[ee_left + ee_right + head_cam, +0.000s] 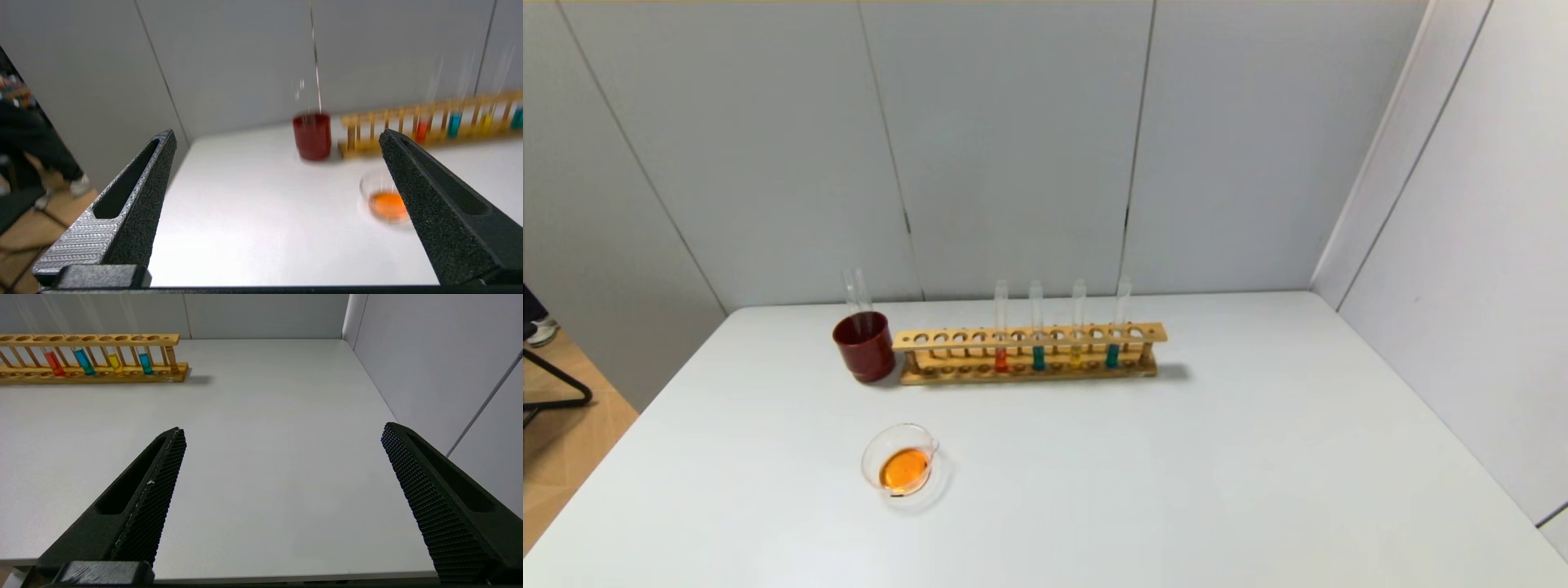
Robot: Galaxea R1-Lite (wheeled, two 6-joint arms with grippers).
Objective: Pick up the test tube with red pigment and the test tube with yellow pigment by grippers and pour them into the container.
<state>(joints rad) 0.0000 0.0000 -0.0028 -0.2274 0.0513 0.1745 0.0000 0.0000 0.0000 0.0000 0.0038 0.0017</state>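
Note:
The test tube with red pigment and the test tube with yellow pigment stand upright in a wooden rack at the back of the white table. The container, a low clear glass dish, sits in front of the rack to the left and holds orange liquid. Neither gripper shows in the head view. My left gripper is open and empty at the table's front left edge, with the dish ahead by one finger. My right gripper is open and empty at the front right edge, far from the red tube and the yellow tube.
Two teal-liquid tubes stand in the same rack. A dark red cup with two empty glass tubes stands at the rack's left end. Grey walls close the back and right side.

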